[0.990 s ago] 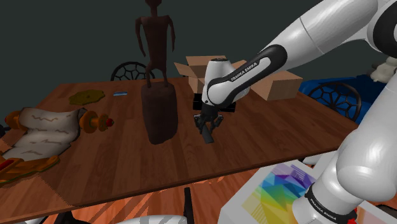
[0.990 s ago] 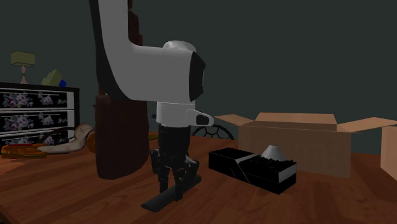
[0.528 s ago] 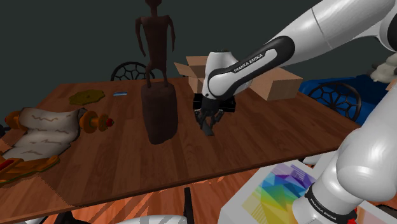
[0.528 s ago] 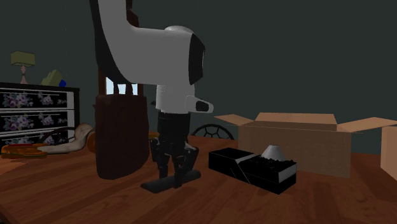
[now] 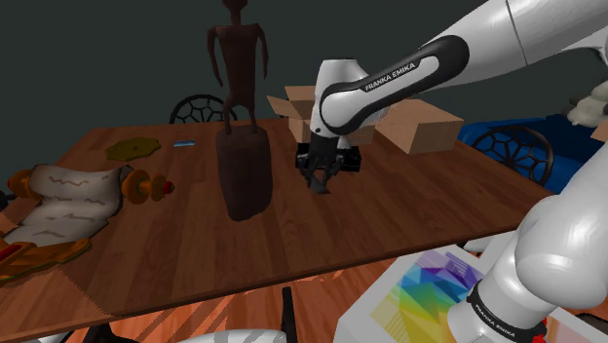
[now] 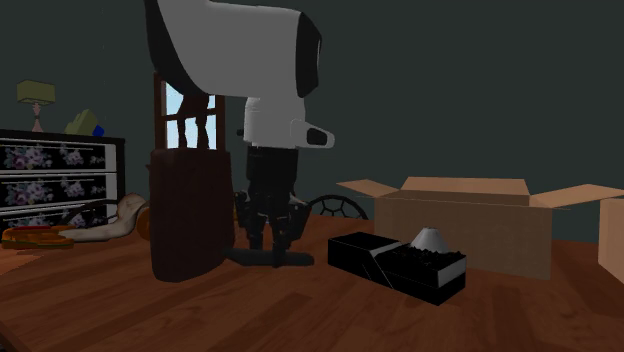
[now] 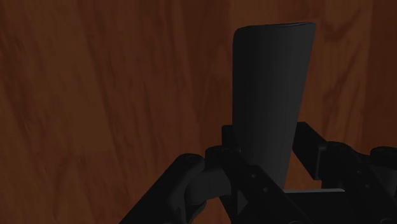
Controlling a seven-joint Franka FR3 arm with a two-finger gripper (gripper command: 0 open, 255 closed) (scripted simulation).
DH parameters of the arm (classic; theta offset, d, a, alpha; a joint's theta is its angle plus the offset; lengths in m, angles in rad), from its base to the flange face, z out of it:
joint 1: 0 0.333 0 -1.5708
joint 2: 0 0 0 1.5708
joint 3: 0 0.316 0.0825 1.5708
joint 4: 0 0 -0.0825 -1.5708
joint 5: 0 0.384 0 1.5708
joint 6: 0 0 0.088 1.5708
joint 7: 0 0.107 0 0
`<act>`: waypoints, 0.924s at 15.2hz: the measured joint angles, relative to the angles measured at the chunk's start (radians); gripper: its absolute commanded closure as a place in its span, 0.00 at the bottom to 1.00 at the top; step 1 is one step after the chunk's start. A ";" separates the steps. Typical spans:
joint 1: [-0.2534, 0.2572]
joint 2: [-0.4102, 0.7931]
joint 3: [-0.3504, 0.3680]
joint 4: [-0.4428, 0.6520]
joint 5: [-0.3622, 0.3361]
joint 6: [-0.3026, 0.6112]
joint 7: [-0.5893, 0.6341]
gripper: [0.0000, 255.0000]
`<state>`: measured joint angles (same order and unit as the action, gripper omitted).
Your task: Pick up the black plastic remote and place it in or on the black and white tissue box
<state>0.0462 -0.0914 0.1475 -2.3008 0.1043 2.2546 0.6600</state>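
Dark wood runs under everything, a bench [image 5: 195, 253] set against a dull grey-green wall. Low over it the hand [image 6: 270, 238] is closed around the black remote [image 6: 268, 258], which lies roughly level between the fingers. In the wrist view much of the remote's length sticks out beyond them, so the grip looks to sit well off its far end. The black and white tissue box [image 6: 398, 265] stands on the bench near the hand, a pale tissue [image 6: 430, 239] peaking from its top.

Height looks like the chief risk. Carried across this low, the remote's leading end would likely strike the box's side wall and shove the box along or twist the remote in the grip. A smooth, slim body held by a narrow pinch may also swivel during a quick move. On release, the raised tissue makes an uneven seat, and the remote could tip and slide off. The dark wooden pedestal [image 6: 190, 215] stands close beside the arm, and the open cardboard box [image 6: 470, 215] waits just behind the target.
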 measured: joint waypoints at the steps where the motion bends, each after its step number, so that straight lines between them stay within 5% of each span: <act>1: 0.000 -0.006 0.000 0.004 0.000 -0.010 0.002 1.00; 14: -0.003 -0.072 -0.007 0.116 -0.001 -0.188 0.006 1.00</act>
<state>0.0427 -0.1637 0.1407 -2.1846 0.1030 2.0663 0.6658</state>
